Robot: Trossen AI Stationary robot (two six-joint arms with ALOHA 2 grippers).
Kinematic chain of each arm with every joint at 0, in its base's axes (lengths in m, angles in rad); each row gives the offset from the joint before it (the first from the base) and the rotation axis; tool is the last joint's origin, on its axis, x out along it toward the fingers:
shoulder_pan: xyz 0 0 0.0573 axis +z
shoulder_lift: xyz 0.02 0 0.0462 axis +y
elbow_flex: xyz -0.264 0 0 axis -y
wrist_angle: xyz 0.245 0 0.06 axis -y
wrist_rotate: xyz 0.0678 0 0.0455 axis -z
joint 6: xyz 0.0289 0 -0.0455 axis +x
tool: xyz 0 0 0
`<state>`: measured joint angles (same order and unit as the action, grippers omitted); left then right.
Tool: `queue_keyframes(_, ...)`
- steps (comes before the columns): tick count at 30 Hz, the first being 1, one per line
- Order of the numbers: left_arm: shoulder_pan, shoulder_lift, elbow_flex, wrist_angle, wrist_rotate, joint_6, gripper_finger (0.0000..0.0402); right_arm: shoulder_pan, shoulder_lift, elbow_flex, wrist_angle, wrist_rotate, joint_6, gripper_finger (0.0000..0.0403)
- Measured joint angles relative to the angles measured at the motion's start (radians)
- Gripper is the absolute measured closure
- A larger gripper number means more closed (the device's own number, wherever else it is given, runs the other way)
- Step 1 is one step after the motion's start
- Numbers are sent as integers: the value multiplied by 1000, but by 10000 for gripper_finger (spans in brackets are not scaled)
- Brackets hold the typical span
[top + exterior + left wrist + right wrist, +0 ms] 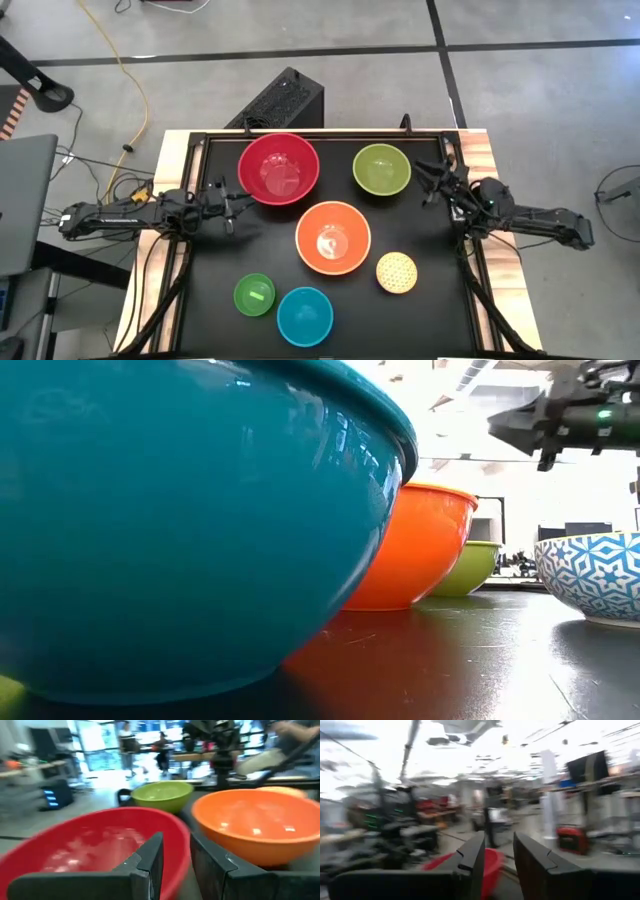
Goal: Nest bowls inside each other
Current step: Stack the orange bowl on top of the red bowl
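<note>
Six bowls stand apart on their bases on the black table top (200, 290): red (279, 168) far left, olive-green (381, 168) far right, orange (333, 237) in the middle, dotted yellow (397, 271), bright green (254, 294) and blue (305, 315) near the front. My left gripper (232, 203) hovers left of the red bowl (90, 850), open and pointing level at it. My right gripper (432, 183) stands right of the olive-green bowl, raised (545, 425), open and tipped upward. Neither holds anything.
Wooden strips (170, 160) border the table top left and right. A black box (282, 100) sits on the floor beyond the far edge, and cables trail at the left. Bare table top lies between the bowls. People show in the room beyond (162, 740).
</note>
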<state>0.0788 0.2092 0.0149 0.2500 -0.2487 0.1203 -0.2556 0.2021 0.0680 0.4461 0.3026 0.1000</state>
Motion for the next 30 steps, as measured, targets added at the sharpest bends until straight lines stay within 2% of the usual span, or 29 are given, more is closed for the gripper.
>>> queue_keyframes(6, 0, 0, 2, 10, -257, 135, 315, -142, 174, 67, -57, 7, 115, 285)
queue_keyframes(13, 1, -1, 2, 50, -292, 140, 315, -238, 407, 142, -74, 8, 264, 285)
queue_keyframes(16, 1, -1, 2, 68, -298, 118, 315, -228, 490, 194, -79, -85, 311, 282)
queue_keyframes(20, -8, -1, 2, 45, -279, 36, 315, -139, 604, 297, -113, -137, 171, 264)
queue_keyframes(23, -30, -1, 2, -3, -200, -55, 315, -28, 705, 399, -127, -136, 90, 242)
queue_keyframes(27, -65, -1, 23, -44, -94, -133, 315, 146, 841, 550, -198, -106, 133, 211)
queue_keyframes(30, -101, 2, 56, -119, -41, -209, 315, 243, 919, 716, -396, -73, 190, 194)
